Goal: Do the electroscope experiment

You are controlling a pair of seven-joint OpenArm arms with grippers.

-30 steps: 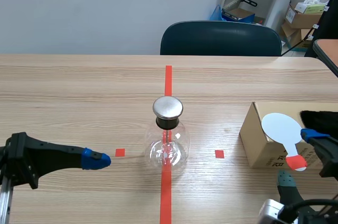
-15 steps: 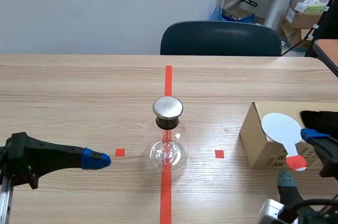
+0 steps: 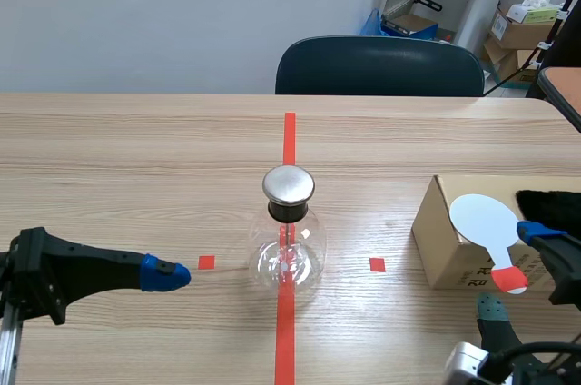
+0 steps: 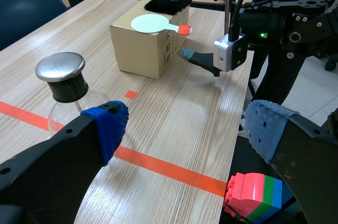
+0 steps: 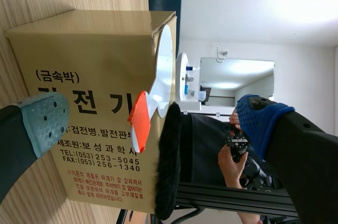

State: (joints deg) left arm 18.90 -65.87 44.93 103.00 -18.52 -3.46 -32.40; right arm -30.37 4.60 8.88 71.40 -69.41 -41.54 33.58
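Note:
The electroscope, a round glass flask [image 3: 289, 258] with a metal cap [image 3: 289, 184], stands on the red tape line at the table's middle. At the right, a cardboard box [image 3: 449, 240] carries a white disc paddle [image 3: 484, 220] with a red handle [image 3: 509, 279] and a black fur piece [image 3: 550, 202]. My right gripper [image 3: 515, 271] is open at the box's near side. The handle [image 5: 138, 121] and fur [image 5: 169, 160] lie between its fingers, untouched. My left gripper [image 3: 165, 273] is open and raised, left of the flask [image 4: 63, 94].
A dark chair [image 3: 379, 65] stands behind the table's far edge. Stacked toy bricks [image 4: 253, 198] sit below the table's near edge in the left wrist view. Cartons [image 3: 522, 26] are piled in the back right corner of the room. A person's hand [image 5: 232, 155] shows beyond the fur.

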